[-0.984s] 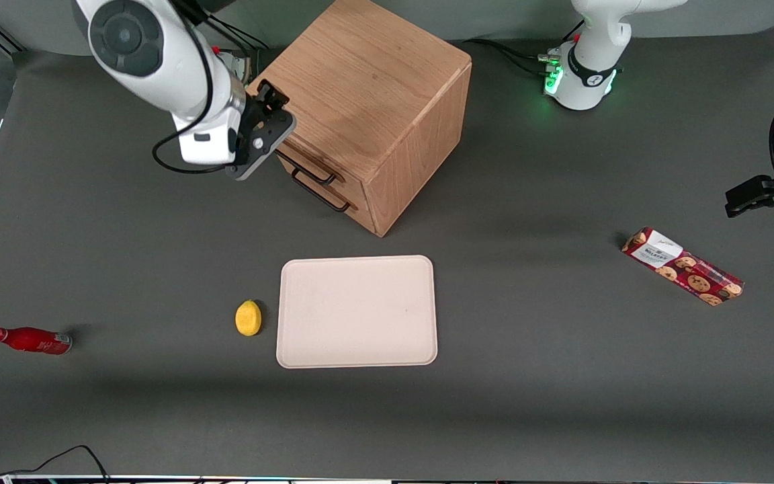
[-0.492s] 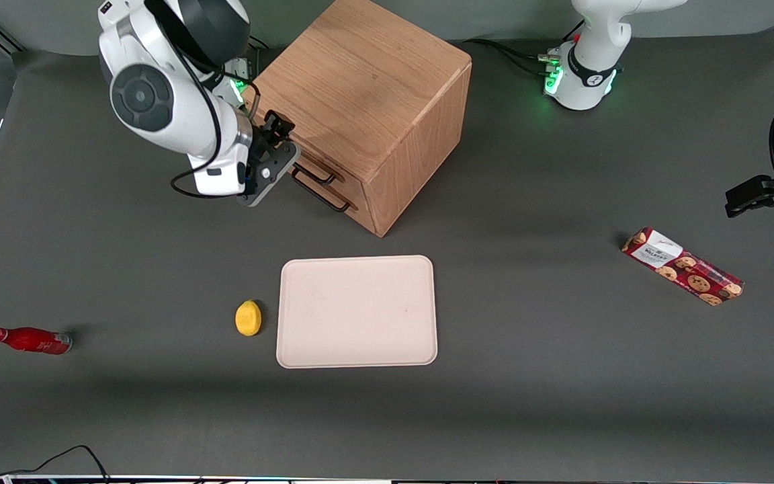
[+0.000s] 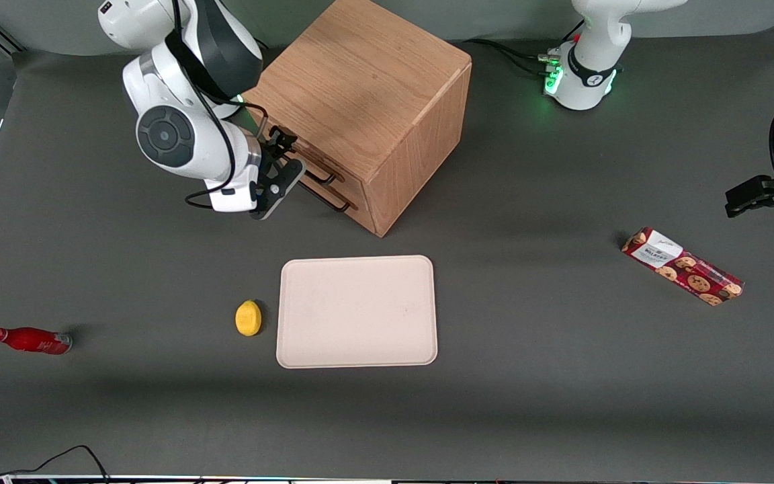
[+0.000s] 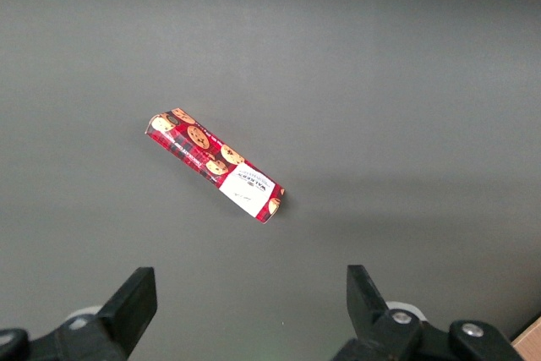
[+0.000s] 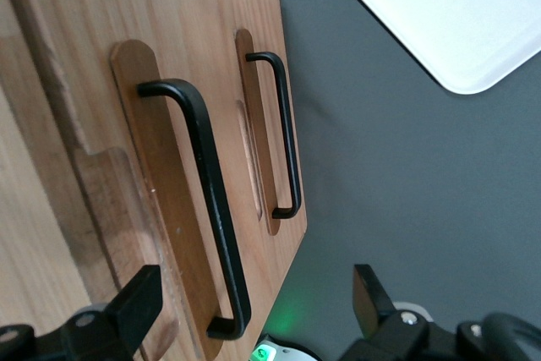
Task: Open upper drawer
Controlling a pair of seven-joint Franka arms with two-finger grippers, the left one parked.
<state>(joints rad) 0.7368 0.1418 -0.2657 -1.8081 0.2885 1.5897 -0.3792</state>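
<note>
Hovering before the upper drawer [image 5: 161,200] above grey table [image 3: 528,376], pincer [image 5: 249,314] gapes.

A big dark grey table [image 3: 562,376] fills the room, with a pale wall [image 3: 508,17] at its edge.

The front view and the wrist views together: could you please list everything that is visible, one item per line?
Cabinet: one, oak, toward the working arm's end.
Upper drawer: one, light wood, black bar handle, shut.
Lower drawer: one, same wood, thinner-looking black handle, shut.
Tray: one, cream, nearer the front camera than the cabinet.
Lemon: one, yellow, beside the tray.
Bottle: one, red, lying at the working arm's end.
Cookie pack: one, red, toward the parked arm's end.
Table: one, dark grey.
Gripper: one, black, open, in front of the upper drawer's handle.
</note>
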